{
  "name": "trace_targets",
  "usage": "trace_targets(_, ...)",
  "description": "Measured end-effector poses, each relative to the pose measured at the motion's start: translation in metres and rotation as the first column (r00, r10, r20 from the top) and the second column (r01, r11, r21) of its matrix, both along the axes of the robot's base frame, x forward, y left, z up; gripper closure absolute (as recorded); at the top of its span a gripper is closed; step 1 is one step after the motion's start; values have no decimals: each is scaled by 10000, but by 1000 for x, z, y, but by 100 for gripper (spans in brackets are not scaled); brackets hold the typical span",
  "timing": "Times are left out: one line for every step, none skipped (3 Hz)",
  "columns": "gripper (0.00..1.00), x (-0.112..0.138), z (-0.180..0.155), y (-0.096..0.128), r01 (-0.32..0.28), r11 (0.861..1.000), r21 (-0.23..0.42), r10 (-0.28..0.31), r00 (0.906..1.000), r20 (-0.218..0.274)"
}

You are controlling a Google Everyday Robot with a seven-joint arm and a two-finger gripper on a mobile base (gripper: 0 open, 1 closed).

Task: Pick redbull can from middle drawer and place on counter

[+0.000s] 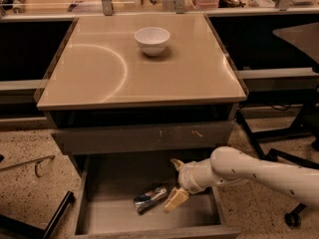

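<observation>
Camera view: the only view; it looks down across the cabinet into the pulled-out drawer.
Gripper: the gripper [176,182] is low inside the middle drawer [119,220], toward the side the arm enters from, close above the floor.
Gripper state: spread wide and holding nothing. One of the fingers [176,199] points toward the drawer's front edge, the other toward its back.
Redbull can: the redbull can [149,198] lies on its side on the drawer floor, just beyond the gripper on the side away from the arm. It is level with the front finger, not in the gap between the two.
Contact: the can's nearer end is right at that front finger; I cannot tell if they touch.
Long axis: runs roughly in line with the forearm, nearer end angled slightly toward the drawer's back.
Judgement: as it stands, closing would miss; the gripper likely has to shift toward the drawer front and out along the can to straddle it.
Arm: the white arm [249,171] reaches in low from outside the drawer, forearm nearly level, passing over the drawer's right side.
Worktop: the beige worktop [99,78] is above and behind the gripper, with a white bowl [152,40] near its far edge.
</observation>
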State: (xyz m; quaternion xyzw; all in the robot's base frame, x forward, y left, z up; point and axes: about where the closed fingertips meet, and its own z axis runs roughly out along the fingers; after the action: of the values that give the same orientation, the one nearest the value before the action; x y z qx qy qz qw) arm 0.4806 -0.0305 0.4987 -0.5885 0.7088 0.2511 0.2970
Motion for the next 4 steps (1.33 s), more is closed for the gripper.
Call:
trace_targets(0, 11, -56, 24, -832, 9962, 239, 834, 9965, -73)
trace_targets(0, 11, -56, 24, -833, 9962, 240, 834, 9965, -73)
trace_targets(0, 14, -66, 31, -944, 9948, 381, 949, 9954, -104)
trace_targets(0, 17, -82, 41, -1107, 9925, 516, 1122, 9933, -265)
